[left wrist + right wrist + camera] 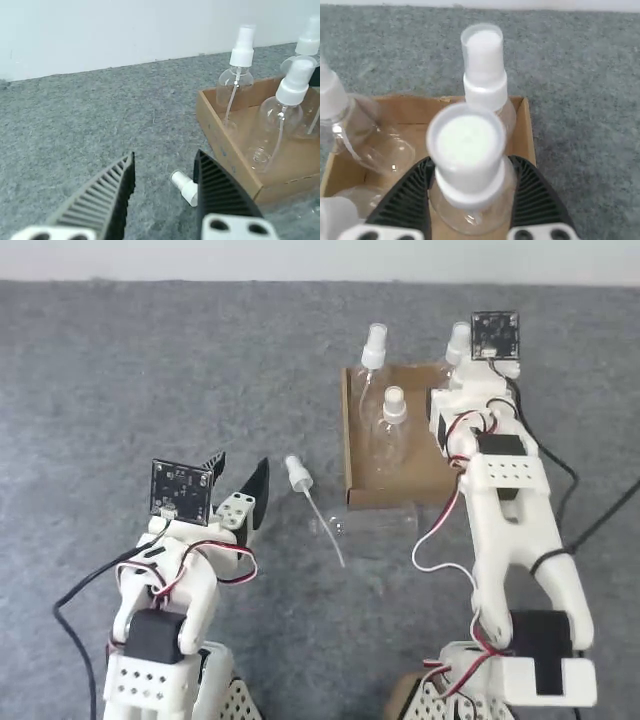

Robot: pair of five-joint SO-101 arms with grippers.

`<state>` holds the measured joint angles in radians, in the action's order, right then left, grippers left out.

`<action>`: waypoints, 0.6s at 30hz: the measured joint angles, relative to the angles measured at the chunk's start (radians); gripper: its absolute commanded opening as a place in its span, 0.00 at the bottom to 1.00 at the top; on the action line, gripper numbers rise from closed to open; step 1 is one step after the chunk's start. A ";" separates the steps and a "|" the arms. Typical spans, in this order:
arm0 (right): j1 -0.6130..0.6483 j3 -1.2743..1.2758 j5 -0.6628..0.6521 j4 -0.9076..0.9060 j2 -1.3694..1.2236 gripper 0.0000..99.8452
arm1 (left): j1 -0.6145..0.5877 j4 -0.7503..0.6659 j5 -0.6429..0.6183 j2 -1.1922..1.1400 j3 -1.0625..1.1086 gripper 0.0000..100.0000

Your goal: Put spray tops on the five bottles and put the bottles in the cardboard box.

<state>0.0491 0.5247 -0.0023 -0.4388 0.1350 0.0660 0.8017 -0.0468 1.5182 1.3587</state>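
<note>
I'm seeing a grey, fuzzy felt-like table (120, 370) carrying everything. The white plastic right arm (510, 510) is stretching over the cardboard box (352, 440), a shallow brown carton with raw corrugated walls. The left arm (165, 620) is sitting back at the near side. The right gripper (470, 162) is clamping its black ribbed fingers (402, 200) round a clear round-bodied bottle (470, 210) with a white cylindrical spray top (467, 135), holding it over the box's inside by one wall; I can't tell whether it's touching the floor. Two more capped bottles (375, 350) are standing in the box, a third at its far corner. One uncapped clear bottle (365, 523) is lying on the felt just beside the box's near wall. The left gripper (165, 155) is hanging with fingers partly open, gripping nothing, near the loose white spray top (298, 475), which is lying on the felt, its thin dip tube (328, 532) running toward the lying bottle.
</note>
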 measured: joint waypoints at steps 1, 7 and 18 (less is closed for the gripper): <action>-0.002 0.000 0.000 0.008 -0.011 0.01 | 0.000 0.000 0.000 0.000 0.000 0.18; 0.002 0.048 0.000 0.100 -0.048 0.01 | 0.000 0.000 0.000 0.000 0.000 0.18; 0.000 0.054 0.000 0.149 -0.106 0.01 | 0.000 0.000 0.000 0.000 0.000 0.18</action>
<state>0.0491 0.5785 -0.0023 -0.2900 0.0292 0.0660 0.8017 -0.0468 1.5182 1.3587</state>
